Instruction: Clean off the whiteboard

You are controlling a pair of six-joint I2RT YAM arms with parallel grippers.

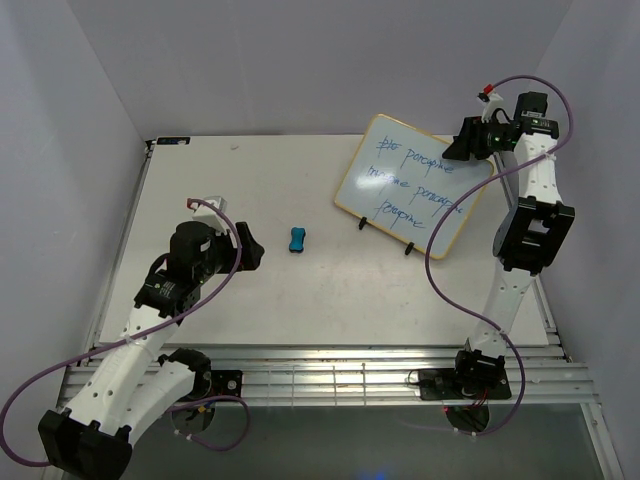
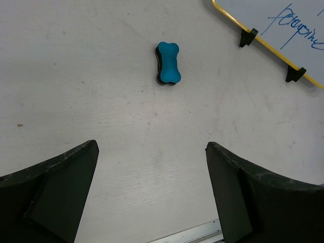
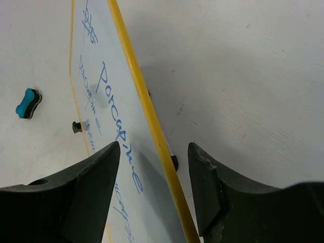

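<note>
The whiteboard (image 1: 415, 183) stands tilted on small black feet at the back right, with blue handwritten lines and a yellow frame. It shows in the right wrist view (image 3: 96, 76) and, at a corner, in the left wrist view (image 2: 283, 25). The small blue eraser (image 1: 298, 239) lies on the table left of the board; it also shows in the left wrist view (image 2: 168, 63) and the right wrist view (image 3: 28, 104). My right gripper (image 1: 458, 148) is open, its jaws straddling the board's top yellow edge (image 3: 152, 126) without gripping it. My left gripper (image 1: 255, 250) is open and empty, a short way left of the eraser.
The white table (image 1: 250, 190) is enclosed by pale walls at the back and sides. A metal rail (image 1: 340, 375) runs along the near edge by the arm bases. The right arm's purple cable (image 1: 440, 270) loops in front of the board's right side.
</note>
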